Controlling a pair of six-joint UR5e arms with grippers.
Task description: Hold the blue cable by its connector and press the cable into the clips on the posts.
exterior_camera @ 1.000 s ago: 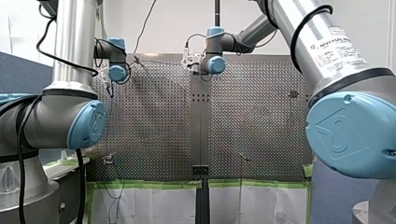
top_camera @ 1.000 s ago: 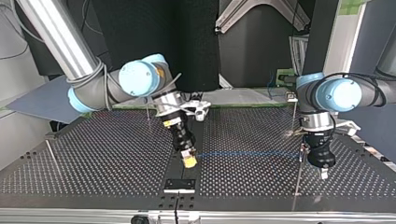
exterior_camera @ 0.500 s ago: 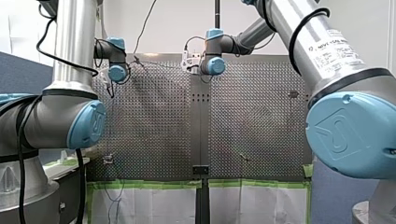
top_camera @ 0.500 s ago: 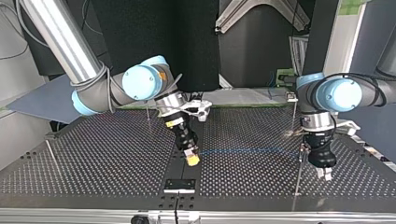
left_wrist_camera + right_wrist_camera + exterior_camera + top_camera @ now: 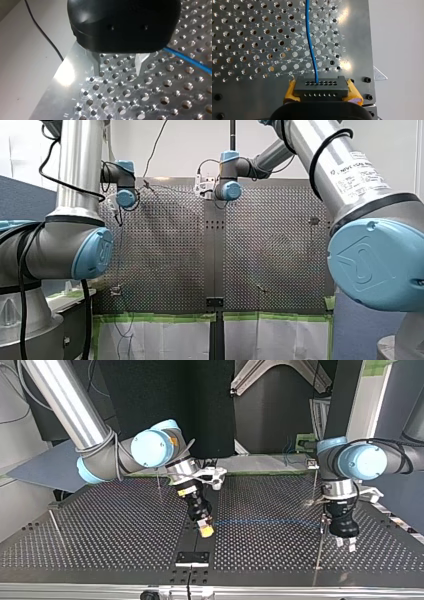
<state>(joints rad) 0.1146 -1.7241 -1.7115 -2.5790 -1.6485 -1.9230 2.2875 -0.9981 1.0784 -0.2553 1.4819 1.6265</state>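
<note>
A thin blue cable runs low over the perforated table from the middle toward the top view's right. My right gripper, with yellow pads, is shut on the cable's dark grey connector block. From the block the blue cable leads straight ahead. My left gripper hangs open just above the table beside a thin post. Nothing lies between its metal fingers. The blue cable passes beside them.
More thin posts stand on the table. A black bracket sits at the near edge in the top view. The plate's edge and a black wire lie close to my left gripper.
My left gripper has opened and lifted slightly; its fingers were together one second ago. My right gripper shifted a little toward the top view's right with the connector, then held still.
</note>
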